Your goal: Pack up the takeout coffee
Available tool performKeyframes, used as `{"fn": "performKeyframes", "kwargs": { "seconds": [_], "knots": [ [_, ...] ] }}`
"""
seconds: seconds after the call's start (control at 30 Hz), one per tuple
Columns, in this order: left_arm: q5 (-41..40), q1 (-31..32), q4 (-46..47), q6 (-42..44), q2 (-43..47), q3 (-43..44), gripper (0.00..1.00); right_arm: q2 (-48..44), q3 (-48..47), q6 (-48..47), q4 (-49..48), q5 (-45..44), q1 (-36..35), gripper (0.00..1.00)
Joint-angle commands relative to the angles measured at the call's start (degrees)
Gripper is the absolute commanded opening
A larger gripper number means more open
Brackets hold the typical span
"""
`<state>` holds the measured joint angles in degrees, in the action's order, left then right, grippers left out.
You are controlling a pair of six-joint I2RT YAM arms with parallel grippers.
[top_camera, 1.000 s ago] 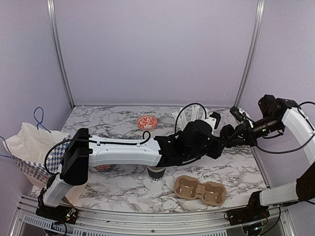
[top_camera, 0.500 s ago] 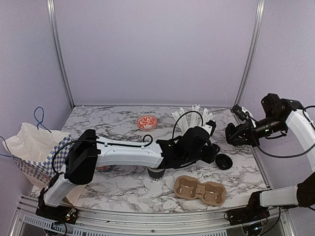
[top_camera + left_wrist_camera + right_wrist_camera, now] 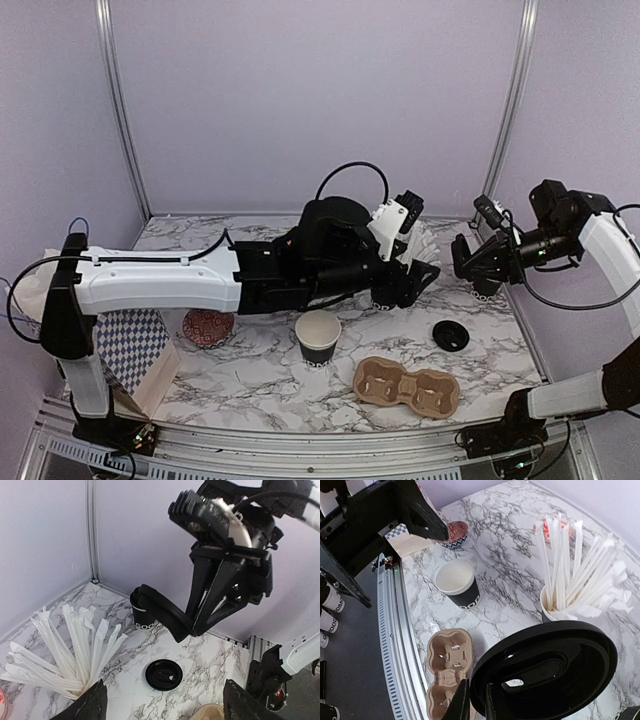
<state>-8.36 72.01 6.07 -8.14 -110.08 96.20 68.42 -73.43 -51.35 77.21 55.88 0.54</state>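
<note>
While left arm (image 3: 170,285) stretches rightward, right jaws pinch lid (image 3: 545,675) aloft.

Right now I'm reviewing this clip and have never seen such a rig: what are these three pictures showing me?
Two robot arms, each ending in a two-finger gripper, are bolted at the near edge of a marble table. The wide picture looks down from above and behind them; the other two come from cameras on the wrists. On the table: an open black paper cup, a brown pulp carrier tray, a cup of white wrapped straws, a loose black lid and a small red patterned bowl, with a checked paper bag at the left. The right gripper pinches a second black lid by its rim. The left gripper is open and empty.
</note>
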Motion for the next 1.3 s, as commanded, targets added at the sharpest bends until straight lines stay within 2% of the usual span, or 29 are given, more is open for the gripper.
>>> {"fn": "performKeyframes", "kwargs": {
  "seconds": [0.0, 0.13, 0.33, 0.63, 0.9, 1.27],
  "knots": [
    [4.31, -0.31, -2.27, 16.17, 8.78, -5.16, 0.86, 0.83, -4.21, -0.82, -0.99, 8.61, -4.19, 0.13],
    [5.52, -2.60, -1.31, 19.56, 13.04, -8.38, 0.90, 2.60, -6.22, 2.54, -4.76, 9.24, -11.00, 0.13],
    [15.29, -7.54, 4.89, 16.66, 15.42, -10.74, 0.90, 6.83, -10.51, 5.43, -8.12, 13.09, -17.08, 0.13],
    [15.39, -8.31, 11.06, 16.40, 15.36, -14.84, 0.90, 17.52, -21.77, -1.31, -0.24, 20.51, -18.29, 0.11],
    [11.00, -10.88, 19.61, 12.23, 11.63, -14.48, 0.90, 20.46, -23.88, -2.19, 1.34, 21.21, -18.88, 0.11],
    [21.26, -12.44, 23.73, 10.77, 7.24, -12.08, 0.87, 20.66, -24.89, -0.55, 0.75, 20.94, -19.06, 0.11]
  ]
}}
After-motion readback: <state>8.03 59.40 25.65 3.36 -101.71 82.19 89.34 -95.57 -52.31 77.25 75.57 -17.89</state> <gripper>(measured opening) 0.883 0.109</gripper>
